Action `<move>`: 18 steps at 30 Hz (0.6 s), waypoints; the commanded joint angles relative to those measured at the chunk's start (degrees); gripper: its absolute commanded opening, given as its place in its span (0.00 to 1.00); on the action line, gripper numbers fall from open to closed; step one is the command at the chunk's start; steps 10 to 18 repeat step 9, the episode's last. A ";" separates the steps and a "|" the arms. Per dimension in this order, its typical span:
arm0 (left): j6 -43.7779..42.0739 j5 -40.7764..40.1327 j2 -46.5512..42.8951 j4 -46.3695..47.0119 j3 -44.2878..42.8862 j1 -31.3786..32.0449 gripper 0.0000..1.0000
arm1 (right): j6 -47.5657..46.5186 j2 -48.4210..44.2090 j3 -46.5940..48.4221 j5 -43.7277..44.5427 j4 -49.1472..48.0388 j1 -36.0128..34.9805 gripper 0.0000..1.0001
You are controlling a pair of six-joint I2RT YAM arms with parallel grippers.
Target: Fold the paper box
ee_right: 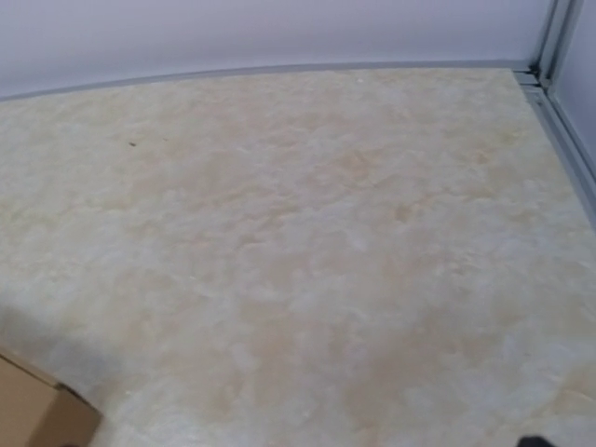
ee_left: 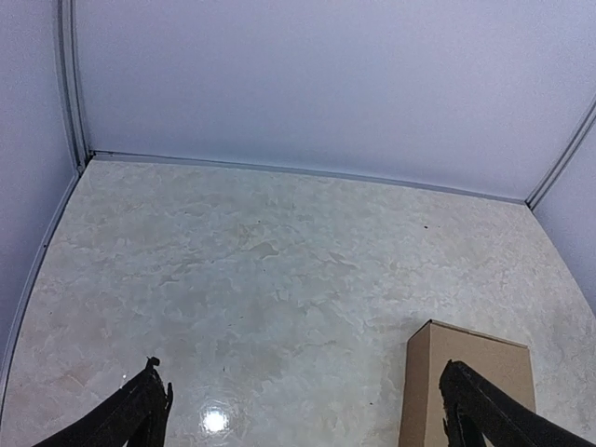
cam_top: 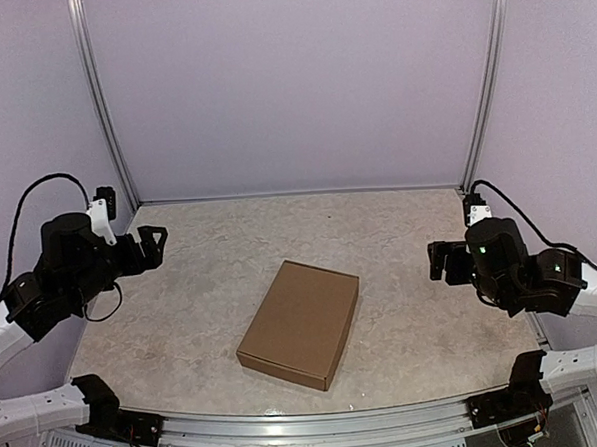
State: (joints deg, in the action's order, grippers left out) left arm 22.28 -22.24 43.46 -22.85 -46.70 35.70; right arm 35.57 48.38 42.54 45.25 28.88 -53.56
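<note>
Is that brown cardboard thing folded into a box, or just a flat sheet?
Folded and shut: the paper box sits as a shallow closed block, with its top flat, its side walls showing and no flaps sticking out.

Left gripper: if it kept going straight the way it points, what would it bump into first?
Probably the tabletop: the left gripper, open, points across it, tilted down. The paper box lies off to its right, likely outside that line.
</note>
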 commanded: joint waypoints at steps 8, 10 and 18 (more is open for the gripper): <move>-3.42 -3.06 -24.57 9.30 19.86 0.24 0.99 | -8.01 -3.39 -5.71 -0.89 -6.86 0.38 0.99; -3.31 -3.72 -25.69 9.40 20.22 0.24 0.99 | -7.55 -3.00 -5.67 -0.15 -7.14 0.39 1.00; -3.31 -3.72 -25.69 9.40 20.22 0.24 0.99 | -7.55 -3.00 -5.67 -0.15 -7.14 0.39 1.00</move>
